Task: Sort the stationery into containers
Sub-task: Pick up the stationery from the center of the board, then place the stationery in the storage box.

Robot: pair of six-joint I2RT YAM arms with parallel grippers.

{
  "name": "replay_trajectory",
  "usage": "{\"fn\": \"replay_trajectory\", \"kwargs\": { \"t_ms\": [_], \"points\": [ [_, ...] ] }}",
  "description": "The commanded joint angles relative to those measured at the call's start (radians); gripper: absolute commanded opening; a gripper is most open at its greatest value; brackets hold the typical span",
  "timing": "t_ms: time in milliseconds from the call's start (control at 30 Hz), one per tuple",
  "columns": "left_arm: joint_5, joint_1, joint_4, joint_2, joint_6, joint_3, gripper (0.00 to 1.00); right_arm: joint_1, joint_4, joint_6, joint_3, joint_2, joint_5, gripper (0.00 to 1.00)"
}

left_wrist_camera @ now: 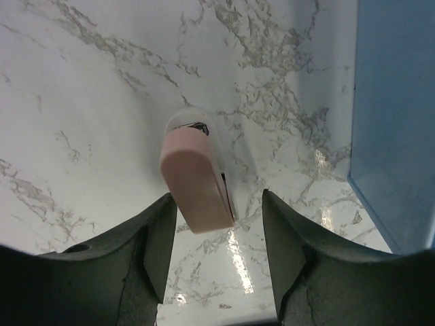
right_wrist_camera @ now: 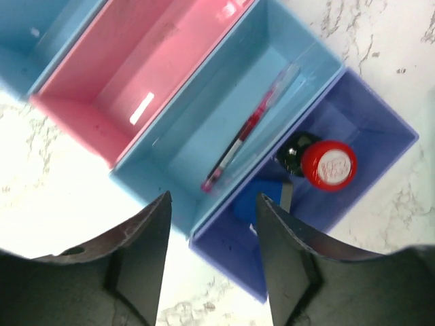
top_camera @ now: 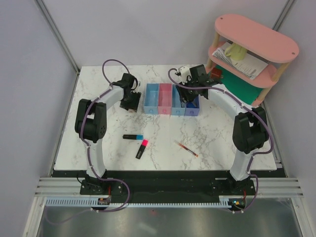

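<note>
Three items sit inside the row of four joined translucent rectangular bins (top_camera: 158, 98). A thin red pen (right_wrist_camera: 245, 136) lies in the third, light blue bin. A black bottle with a red cap (right_wrist_camera: 326, 165) stands in the purple-blue end bin, with what looks like a blue-and-white block (right_wrist_camera: 268, 190) beside it.

Four items are loose on the white marble-pattern tabletop (top_camera: 217, 143):
- Near side of the bins: a black highlighter with a blue cap (top_camera: 133, 137), a black highlighter with a pink cap (top_camera: 142, 149), and a second thin red pen (top_camera: 186, 148) a bit further right.
- Just left of the bins' first light blue wall: a pinkish-beige round-ended item (left_wrist_camera: 196, 178), likely a small stapler.

The left gripper (left_wrist_camera: 217, 198) is spread wide and holds nothing. The stapler lies ahead of its gap, closer to the left finger (left_wrist_camera: 153, 244); can't tell if they touch. The right gripper (right_wrist_camera: 212, 197) is also wide apart and empty, hanging over the seam between the third and fourth bins.

Handling guess for the stapler: light, hard, little give, slick rather than grippy, not fragile. Best pinched across its narrow width around mid-length. It sits low, so the pads need to reach almost to the marble. An off-centre bite on the rounded end could make it pivot or squirt out. The bin wall close by limits how far the fingers can swing on that side.
</note>
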Motion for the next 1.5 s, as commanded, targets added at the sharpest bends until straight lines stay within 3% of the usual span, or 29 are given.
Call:
{"fn": "replay_trajectory", "kwargs": {
  "t_ms": [0, 167, 267, 300, 500, 633, 1000, 1233, 1467],
  "points": [
    [-0.023, -0.003, 0.015, 0.031, -0.038, 0.039, 0.57, 0.004, -0.147, -0.170, -0.062, -0.119, -0.059, 0.62],
    [-0.039, -0.003, 0.027, 0.022, -0.030, 0.026, 0.47, 0.012, -0.316, -0.285, -0.144, -0.187, -0.119, 0.66],
    [-0.039, -0.003, 0.026, 0.002, -0.029, 0.020, 0.35, 0.027, -0.354, -0.324, -0.228, -0.214, -0.148, 0.68],
    [-0.037, -0.003, 0.024, -0.004, -0.027, 0.019, 0.29, 0.041, -0.361, -0.336, -0.268, -0.219, -0.153, 0.68],
    [-0.037, -0.002, -0.010, -0.092, -0.010, 0.029, 0.20, 0.116, -0.378, -0.347, -0.387, -0.239, -0.153, 0.69],
    [-0.013, -0.003, -0.051, -0.153, -0.007, 0.060, 0.08, 0.153, -0.365, -0.338, -0.438, -0.242, -0.135, 0.70],
    [0.136, -0.049, -0.125, -0.189, -0.064, 0.278, 0.07, 0.259, -0.319, -0.275, -0.494, -0.228, -0.121, 0.69],
    [0.088, -0.146, -0.128, -0.035, -0.087, 0.397, 0.06, 0.337, -0.250, -0.206, -0.483, -0.175, -0.081, 0.64],
    [0.030, -0.157, -0.136, 0.124, -0.150, 0.499, 0.06, 0.348, -0.193, -0.175, -0.506, -0.139, -0.050, 0.56]
  ]
}}
